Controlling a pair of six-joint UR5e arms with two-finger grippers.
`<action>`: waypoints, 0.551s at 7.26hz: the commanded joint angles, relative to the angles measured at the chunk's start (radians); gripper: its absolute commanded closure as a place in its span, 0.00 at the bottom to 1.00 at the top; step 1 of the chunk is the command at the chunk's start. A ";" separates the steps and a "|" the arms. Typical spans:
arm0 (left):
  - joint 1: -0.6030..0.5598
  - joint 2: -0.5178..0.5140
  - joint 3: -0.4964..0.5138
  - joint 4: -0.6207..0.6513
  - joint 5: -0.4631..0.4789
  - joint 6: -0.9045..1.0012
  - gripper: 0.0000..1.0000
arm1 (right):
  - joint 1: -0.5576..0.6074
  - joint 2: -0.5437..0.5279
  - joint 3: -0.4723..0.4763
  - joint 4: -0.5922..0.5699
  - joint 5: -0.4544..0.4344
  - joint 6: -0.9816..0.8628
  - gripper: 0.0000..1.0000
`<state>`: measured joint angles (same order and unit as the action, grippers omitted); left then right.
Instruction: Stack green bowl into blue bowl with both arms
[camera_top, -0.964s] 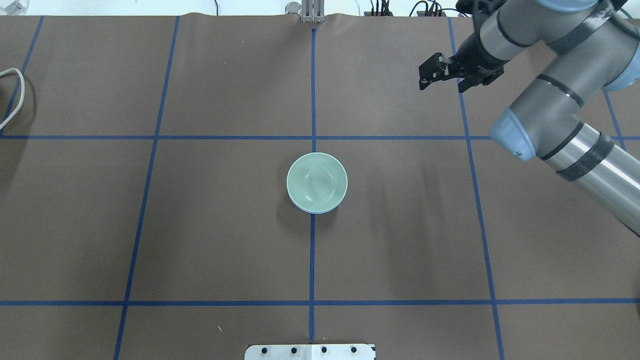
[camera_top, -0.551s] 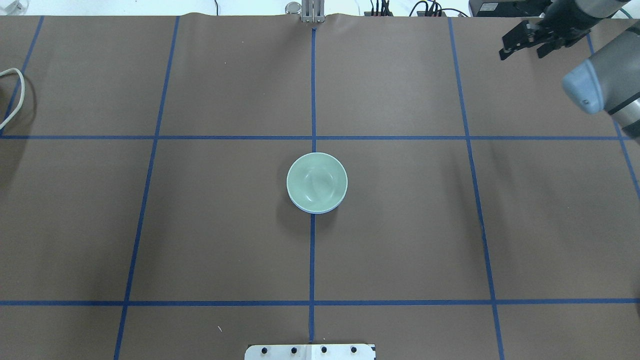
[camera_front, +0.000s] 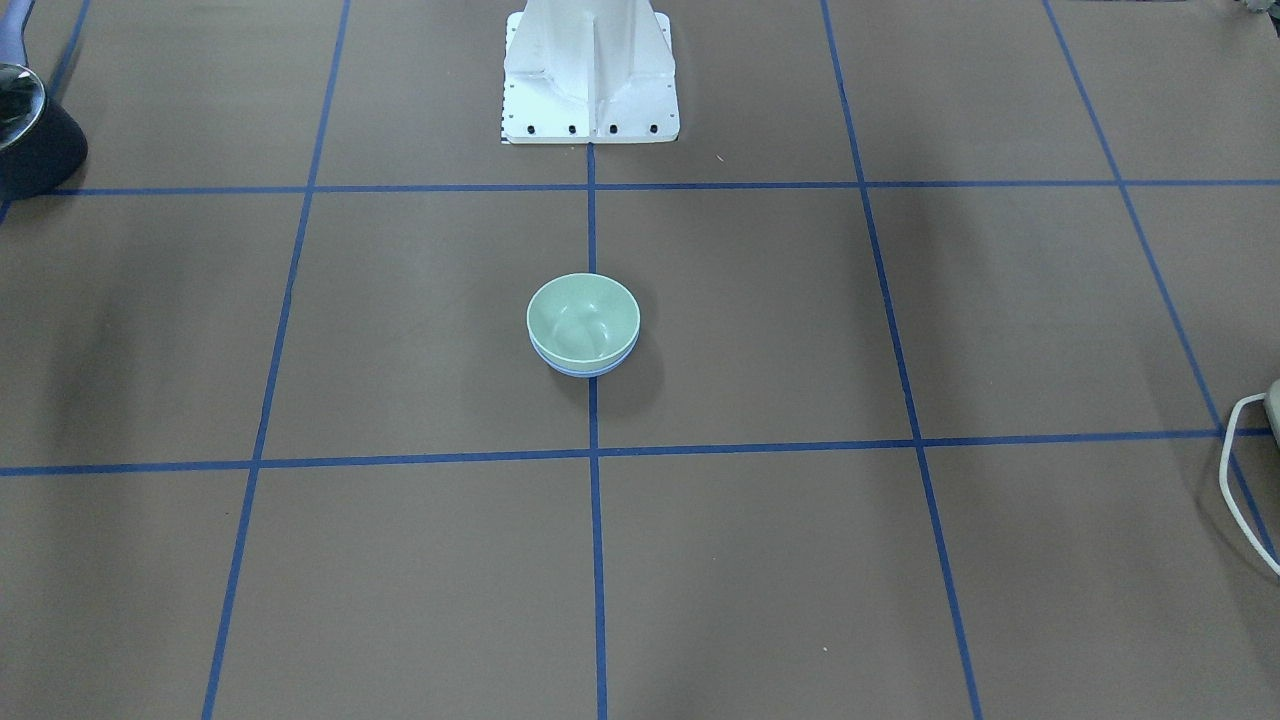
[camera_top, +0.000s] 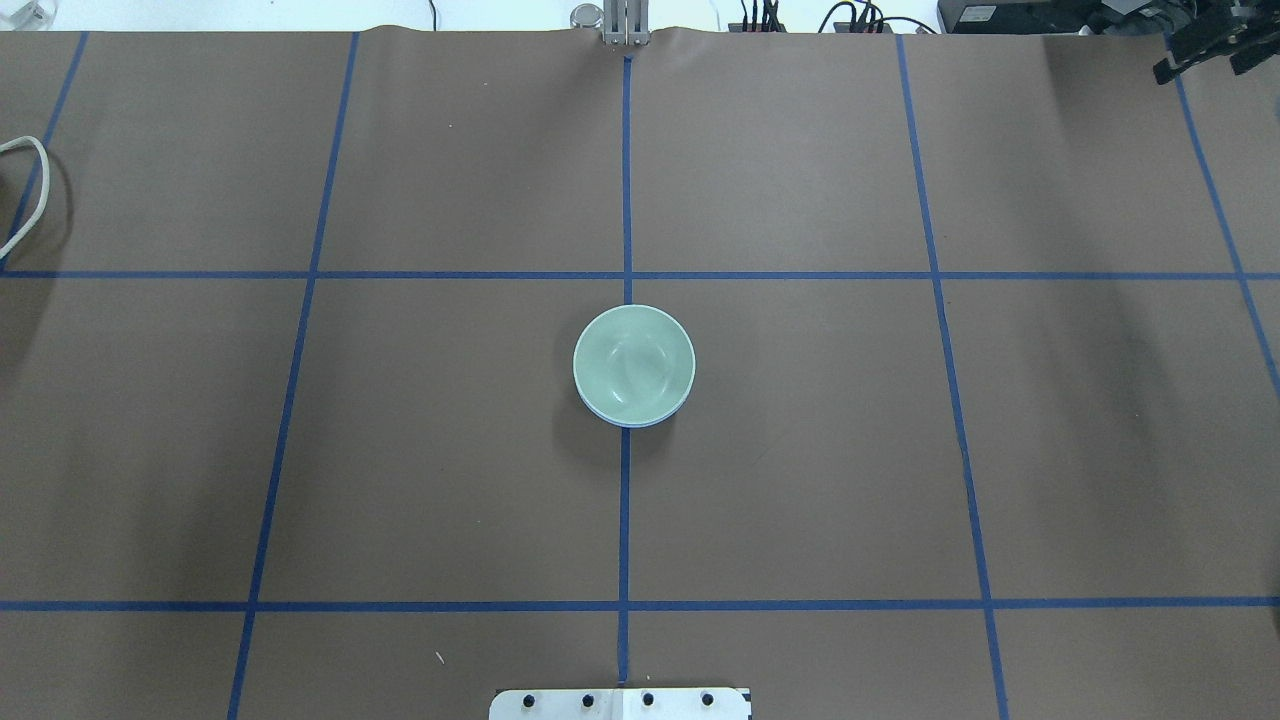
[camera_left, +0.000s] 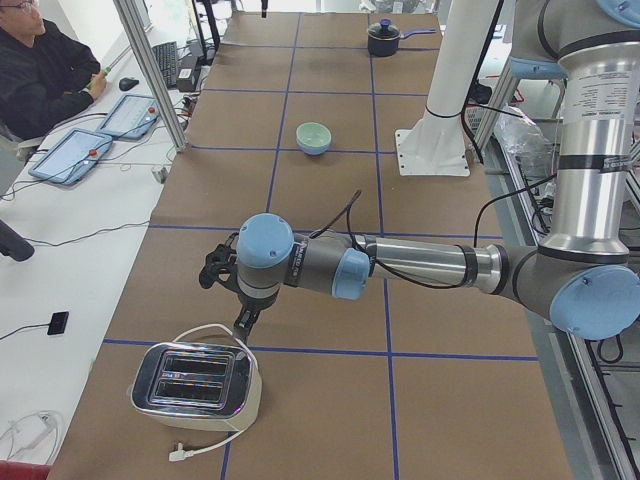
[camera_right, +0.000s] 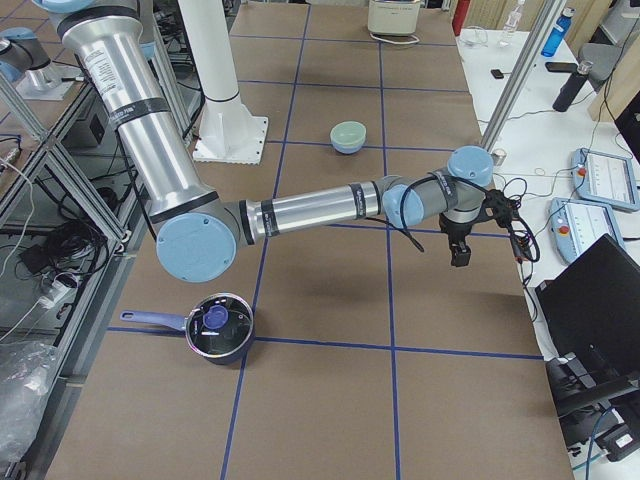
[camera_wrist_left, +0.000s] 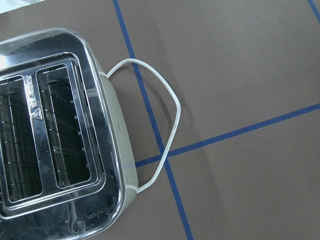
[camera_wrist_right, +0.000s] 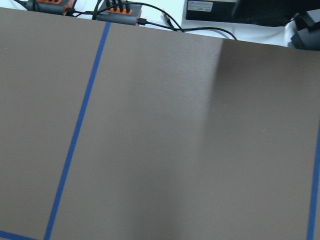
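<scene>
At the bench's left end the black two-finger left gripper hangs near a chrome toaster; its jaws stand open. At the bench's centre the glossy mint-green bowl sits nested in the glossy periwinkle-blue bowl. Over the far right corner the right gripper hovers, fingers spread, empty.

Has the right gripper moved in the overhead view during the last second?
Yes. The right gripper crossed the blue tape line rightward, toward the view's top right corner.
</scene>
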<state>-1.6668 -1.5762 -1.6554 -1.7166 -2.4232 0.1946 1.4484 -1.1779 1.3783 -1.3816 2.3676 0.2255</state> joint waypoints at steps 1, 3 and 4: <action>-0.016 -0.001 -0.001 0.017 -0.010 0.002 0.02 | 0.050 -0.075 0.024 -0.017 0.010 -0.043 0.00; -0.022 0.012 -0.021 0.018 -0.010 -0.001 0.02 | 0.078 -0.127 0.070 -0.022 0.012 -0.043 0.00; -0.024 0.012 -0.020 0.018 -0.008 -0.001 0.02 | 0.078 -0.128 0.068 -0.048 0.012 -0.043 0.00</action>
<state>-1.6877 -1.5661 -1.6728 -1.6987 -2.4321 0.1936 1.5187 -1.2925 1.4367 -1.4069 2.3788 0.1834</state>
